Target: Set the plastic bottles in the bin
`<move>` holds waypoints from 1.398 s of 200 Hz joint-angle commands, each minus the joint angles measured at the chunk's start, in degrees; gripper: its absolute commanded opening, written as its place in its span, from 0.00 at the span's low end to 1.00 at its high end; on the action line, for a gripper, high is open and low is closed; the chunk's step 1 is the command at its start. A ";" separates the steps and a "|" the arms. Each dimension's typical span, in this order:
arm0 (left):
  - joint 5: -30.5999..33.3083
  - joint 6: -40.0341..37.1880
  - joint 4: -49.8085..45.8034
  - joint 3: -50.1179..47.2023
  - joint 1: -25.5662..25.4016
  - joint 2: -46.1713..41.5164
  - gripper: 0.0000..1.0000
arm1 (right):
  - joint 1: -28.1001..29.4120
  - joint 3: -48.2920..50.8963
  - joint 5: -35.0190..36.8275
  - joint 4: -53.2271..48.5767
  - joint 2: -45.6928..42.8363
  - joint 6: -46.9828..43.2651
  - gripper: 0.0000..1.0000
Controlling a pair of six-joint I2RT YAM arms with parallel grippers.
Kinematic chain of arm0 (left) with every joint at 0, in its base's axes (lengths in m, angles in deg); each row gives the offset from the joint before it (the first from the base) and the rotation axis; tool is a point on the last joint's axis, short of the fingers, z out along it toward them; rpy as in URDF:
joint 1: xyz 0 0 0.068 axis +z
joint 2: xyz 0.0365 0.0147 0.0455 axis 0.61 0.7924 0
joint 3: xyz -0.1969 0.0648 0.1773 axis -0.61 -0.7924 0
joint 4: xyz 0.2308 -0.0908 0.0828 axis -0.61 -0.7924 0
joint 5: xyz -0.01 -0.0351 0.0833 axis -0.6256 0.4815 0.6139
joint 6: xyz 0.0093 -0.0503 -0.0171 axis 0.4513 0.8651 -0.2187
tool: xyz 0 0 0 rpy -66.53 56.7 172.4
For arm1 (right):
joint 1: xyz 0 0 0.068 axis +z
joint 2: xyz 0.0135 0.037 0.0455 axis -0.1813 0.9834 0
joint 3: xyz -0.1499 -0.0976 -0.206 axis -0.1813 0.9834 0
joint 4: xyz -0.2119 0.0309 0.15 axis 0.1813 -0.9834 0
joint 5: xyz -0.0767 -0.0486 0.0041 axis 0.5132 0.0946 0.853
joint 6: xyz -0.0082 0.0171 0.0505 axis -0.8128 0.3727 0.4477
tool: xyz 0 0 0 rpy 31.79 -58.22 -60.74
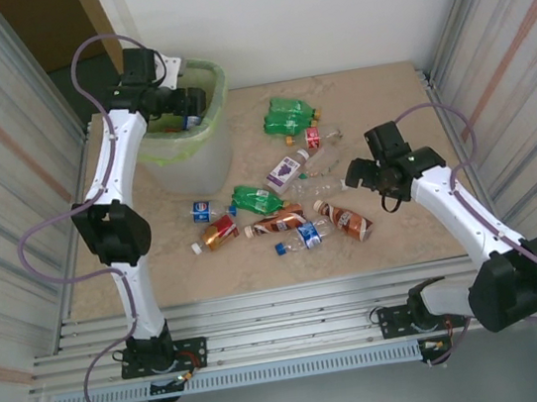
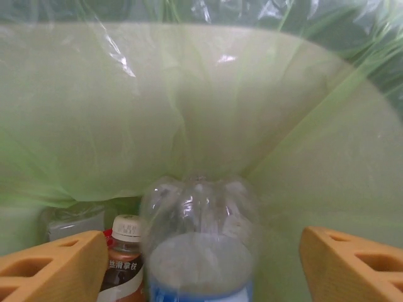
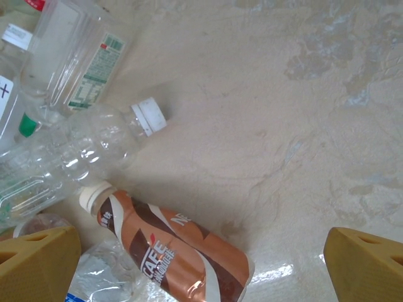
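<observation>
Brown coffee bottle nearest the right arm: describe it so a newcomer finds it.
On the beige marbled table, find the scattered plastic bottles right of the green-lined bin. The brown swirl-labelled bottle lies at their near right edge, the rightmost brown one, cream-capped.

The whitish bin, lined with a light green bag, stood upright at the far-left corner of the table. Inside, a clear blue-labelled bottle pointed what seemed to be its base at the bag, just beside a brown-labelled bottle with a white cap. The remaining bottles lay on their sides mid-table: green bottles, a purple-labelled one, brown coffee bottles.
</observation>
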State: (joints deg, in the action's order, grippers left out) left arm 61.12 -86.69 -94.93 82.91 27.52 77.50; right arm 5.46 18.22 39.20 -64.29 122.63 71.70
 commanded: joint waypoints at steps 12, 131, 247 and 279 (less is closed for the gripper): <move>-0.15 0.29 -1.03 2.28 0.62 -1.83 0.87 | 0.54 -0.07 1.04 -1.57 -1.34 -3.04 0.98; -2.63 4.76 8.33 -15.92 0.40 -22.16 0.99 | 2.11 7.77 -9.68 -0.75 -7.71 -8.96 0.99; -2.57 16.88 31.24 -56.44 -3.37 -52.37 0.99 | 9.22 3.29 -3.05 -3.11 10.08 -9.80 0.92; -2.29 17.05 30.78 -56.69 -3.38 -52.48 0.99 | 9.65 3.43 -2.71 -2.09 13.82 -10.07 0.92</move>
State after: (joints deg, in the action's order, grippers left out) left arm 58.34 -71.24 -67.21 26.87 24.11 25.78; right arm 14.81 22.84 34.32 -65.34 134.27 63.15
